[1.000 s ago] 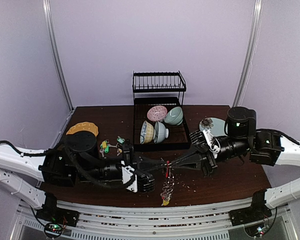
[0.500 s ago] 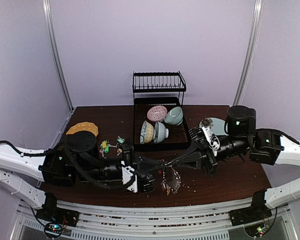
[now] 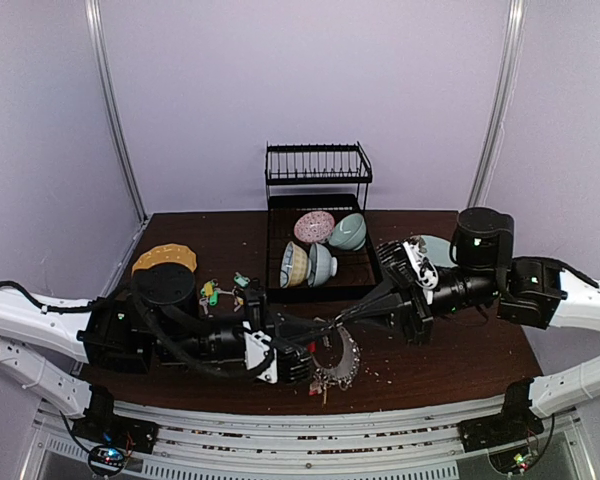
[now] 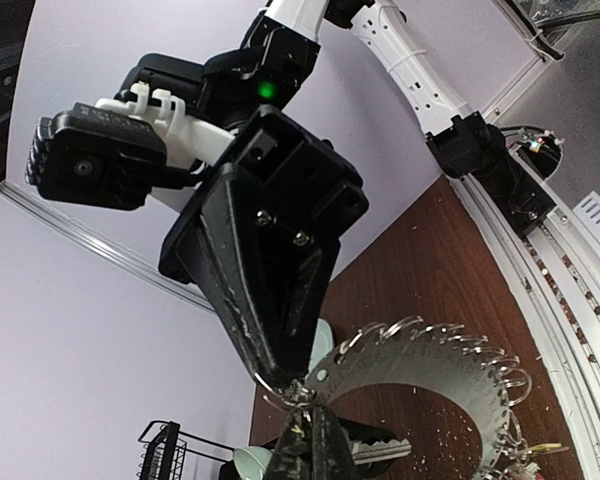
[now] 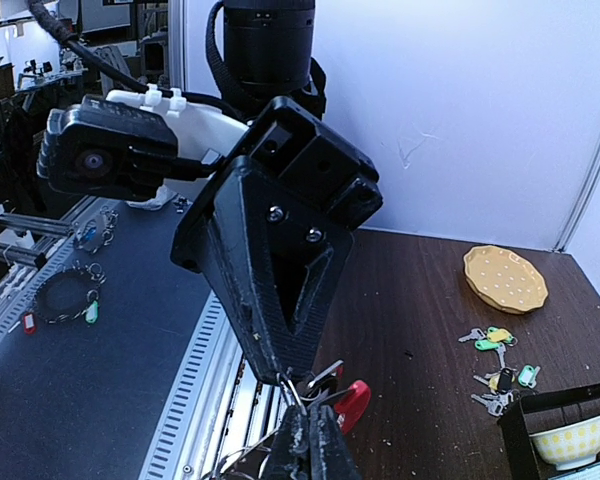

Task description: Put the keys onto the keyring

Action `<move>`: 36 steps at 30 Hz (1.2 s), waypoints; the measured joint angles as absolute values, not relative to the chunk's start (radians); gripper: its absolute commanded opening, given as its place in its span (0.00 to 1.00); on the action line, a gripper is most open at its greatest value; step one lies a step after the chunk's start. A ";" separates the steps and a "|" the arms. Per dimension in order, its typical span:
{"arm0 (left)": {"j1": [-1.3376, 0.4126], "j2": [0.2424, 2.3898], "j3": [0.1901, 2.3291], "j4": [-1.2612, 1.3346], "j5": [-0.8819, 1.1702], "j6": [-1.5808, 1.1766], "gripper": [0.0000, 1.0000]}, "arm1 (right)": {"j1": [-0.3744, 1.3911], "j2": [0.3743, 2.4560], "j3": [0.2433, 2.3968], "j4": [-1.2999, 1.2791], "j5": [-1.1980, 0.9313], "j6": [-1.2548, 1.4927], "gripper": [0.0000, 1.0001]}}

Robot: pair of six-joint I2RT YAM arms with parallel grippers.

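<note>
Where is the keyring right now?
In the top view the keyring hangs over the near middle of the table, where the left gripper and right gripper meet.

No legible text, label, brand, number or sign anywhere.

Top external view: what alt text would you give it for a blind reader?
Over a dark table, a robot's left end effector and right end effector meet tip to tip, both shut on a large silver keyring. Behind stands a dish rack with bowls; loose keys and a yellow plate lie at left.
</note>
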State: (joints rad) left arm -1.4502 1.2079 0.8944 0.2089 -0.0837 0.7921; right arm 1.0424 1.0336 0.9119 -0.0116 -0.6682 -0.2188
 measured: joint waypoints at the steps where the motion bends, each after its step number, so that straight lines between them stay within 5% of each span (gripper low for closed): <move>1: -1.450 1.208 0.894 0.210 -0.089 0.791 0.00 | 1.041 1.033 0.912 -0.002 -0.663 -0.211 0.00; 21: -1.448 1.222 0.802 0.536 -0.202 0.749 0.00 | 1.019 1.087 0.739 0.599 -0.658 0.214 0.00; 24: -1.446 1.230 0.801 0.584 -0.198 0.712 0.19 | 1.019 1.090 0.737 0.643 -0.655 0.239 0.00; 28: -1.449 1.238 0.799 0.573 -0.173 0.662 0.34 | 1.021 1.090 0.738 0.664 -0.630 0.239 0.00; 36: -1.440 1.179 0.793 0.484 -0.118 0.518 0.38 | 1.021 1.089 0.733 0.662 -0.594 0.226 0.00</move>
